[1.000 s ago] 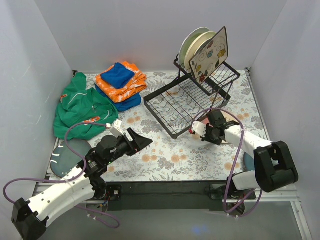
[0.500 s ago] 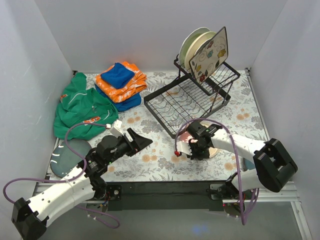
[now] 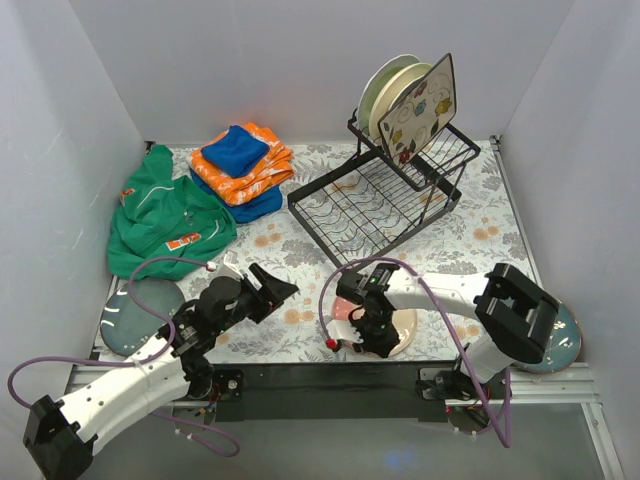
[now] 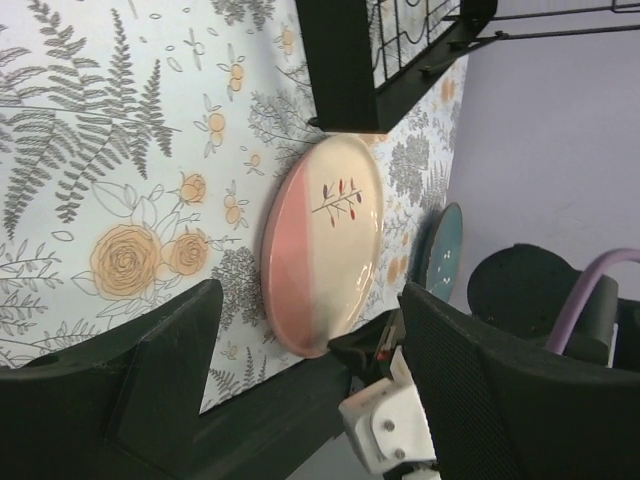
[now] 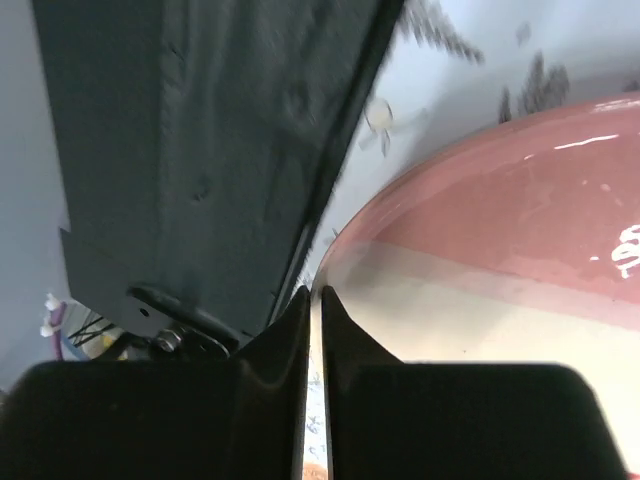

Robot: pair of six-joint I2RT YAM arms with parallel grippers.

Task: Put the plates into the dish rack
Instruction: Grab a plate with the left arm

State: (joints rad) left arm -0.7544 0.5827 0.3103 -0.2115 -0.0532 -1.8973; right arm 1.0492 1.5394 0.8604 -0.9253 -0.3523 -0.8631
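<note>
On the bench (image 3: 470, 225) the dish rack (image 3: 375, 205) stands beyond the pink-and-cream plate (image 3: 395, 328), which lies flat at the near edge. The right hand (image 3: 355, 325) is pinched nearly together at the plate's near rim, apparently clamping it, while the left hand (image 3: 272, 290) hovers farther left, fingers apart.

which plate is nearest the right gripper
The pink-and-cream plate: the right gripper is at its rim. The teal plates lie far to the sides; the rest stand in the rack.
</note>
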